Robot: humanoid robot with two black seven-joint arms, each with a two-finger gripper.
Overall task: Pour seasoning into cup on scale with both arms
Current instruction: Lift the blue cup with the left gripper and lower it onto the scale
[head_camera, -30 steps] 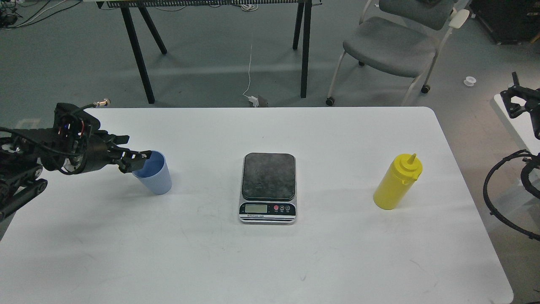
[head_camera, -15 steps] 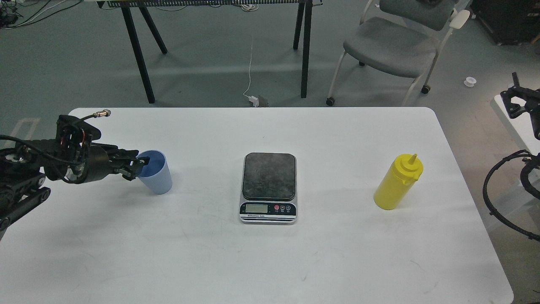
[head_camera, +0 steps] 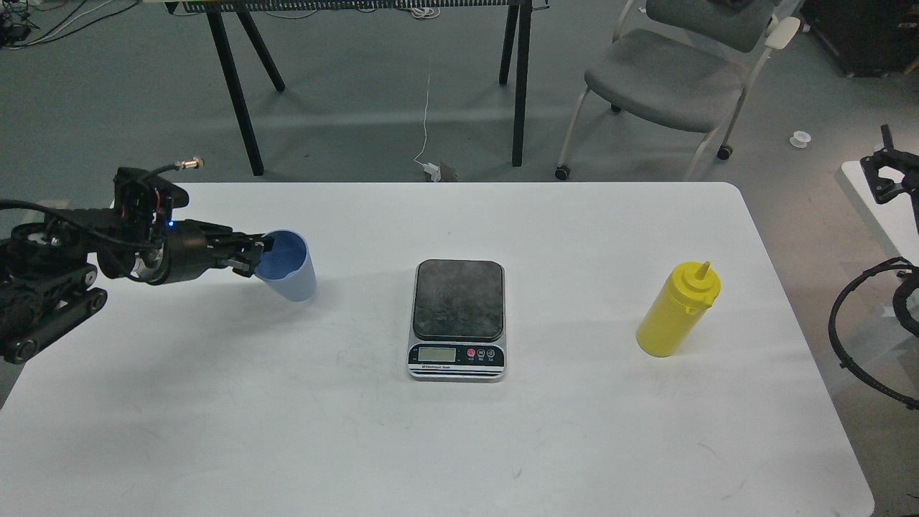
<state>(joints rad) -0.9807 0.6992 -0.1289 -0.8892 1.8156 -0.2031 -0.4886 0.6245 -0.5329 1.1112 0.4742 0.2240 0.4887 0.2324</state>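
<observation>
The light blue ribbed cup (head_camera: 293, 269) is at the left of the white table (head_camera: 459, 445), tilted, and looks lifted a little off the surface. My left gripper (head_camera: 254, 255) is shut on the cup's near rim, one finger inside and one outside. The scale (head_camera: 457, 300) sits at the table's middle with its dark platform bare. The yellow seasoning bottle (head_camera: 675, 312) stands upright at the right, its nozzle cap on. My right gripper (head_camera: 889, 172) is at the far right edge, off the table and far from the bottle; its fingers cannot be told apart.
A grey chair (head_camera: 675, 72) and black table legs (head_camera: 233, 86) stand on the floor beyond the table's far edge. A black cable loop (head_camera: 843, 323) hangs beside the table's right edge. A small white stand (head_camera: 876, 208) is under the right gripper.
My left gripper has moved right and up with the cup in it, about 40 px toward the scale. The cup has left its spot and tilts more. The right arm shifted slightly.
</observation>
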